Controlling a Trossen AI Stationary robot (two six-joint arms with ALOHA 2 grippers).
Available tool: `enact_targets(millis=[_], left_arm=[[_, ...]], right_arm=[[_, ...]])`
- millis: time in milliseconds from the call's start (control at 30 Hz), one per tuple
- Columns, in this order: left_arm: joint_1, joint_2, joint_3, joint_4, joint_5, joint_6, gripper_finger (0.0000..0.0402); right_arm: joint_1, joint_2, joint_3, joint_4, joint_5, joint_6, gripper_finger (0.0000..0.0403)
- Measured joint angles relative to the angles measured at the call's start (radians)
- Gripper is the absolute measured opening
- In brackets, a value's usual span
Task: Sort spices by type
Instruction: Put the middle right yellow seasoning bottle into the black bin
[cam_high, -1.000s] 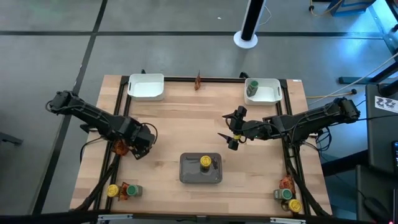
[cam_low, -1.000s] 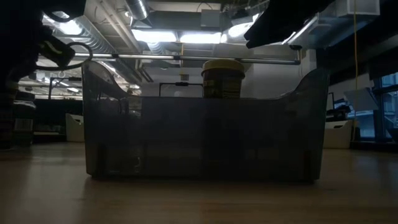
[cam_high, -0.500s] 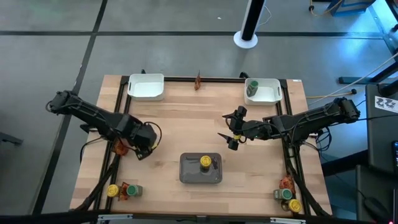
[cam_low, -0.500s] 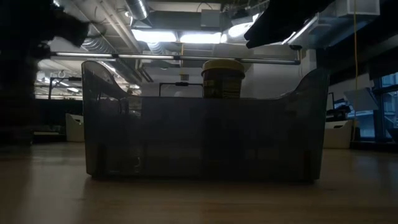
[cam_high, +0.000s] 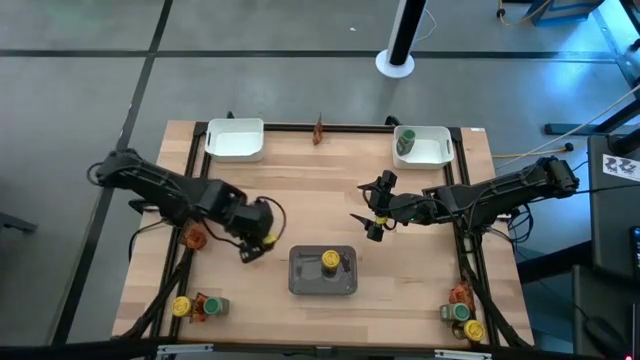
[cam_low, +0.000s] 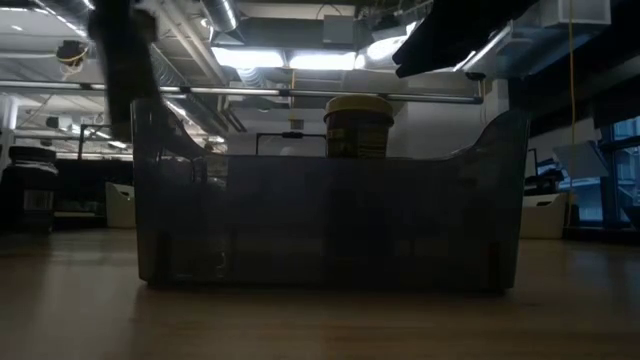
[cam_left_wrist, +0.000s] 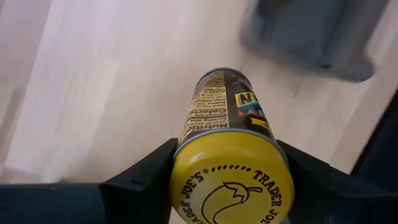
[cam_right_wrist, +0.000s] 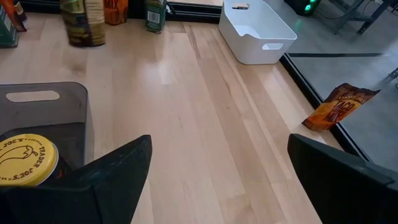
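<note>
Smooth wooden table (cam_high: 300, 190), cylindrical yellow-lidded jar (cam_left_wrist: 227, 155).

A dark see-through tray (cam_low: 330, 225) stands on the wooden worktop (cam_low: 320, 320). Inside it, near the middle, a yellow-lidded jar (cam_low: 359, 126) stands upright, its top showing above the tray's rim. Above the tray's left corner hangs a blurred dark arm (cam_low: 125, 60); above its right side, another dark arm (cam_low: 450, 35).

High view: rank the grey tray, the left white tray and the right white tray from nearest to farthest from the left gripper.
Measured from the left gripper, which holds a yellow-lidded jar:
1. Grey tray, close by at the table's middle front.
2. Left white tray, back left.
3. Right white tray, back right, farthest.
</note>
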Motion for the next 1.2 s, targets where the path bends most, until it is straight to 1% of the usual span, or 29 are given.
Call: enact_targets(millis=[300,500,600,767,1200], left_arm=[[-0.001,0.262,0.323,-0.071,-0.004,0.200,0.0211],[-0.002,0.388,0.465,-0.114,-0.004,0.295,0.0211],[-0.002,0.429,0.493,-0.099,-0.004,0.335,0.0211],[-0.002,0.478,0.494,-0.097,-0.005,0.387,0.0211],[0.003,0.599,0.493,-0.092,-0.008,0.435,0.0211]], right_arm=[[0.000,0.000,0.000,-0.004,0.000,0.000,0.0374],[0.000,0.000,0.000,-0.018,0.000,0.000,0.0374],[0.000,0.000,0.000,-0.018,0.000,0.000,0.0374],[0.000,0.000,0.000,-0.018,0.000,-0.001,0.0374],[0.000,0.000,0.000,-0.019,0.000,-0.002,0.0374]])
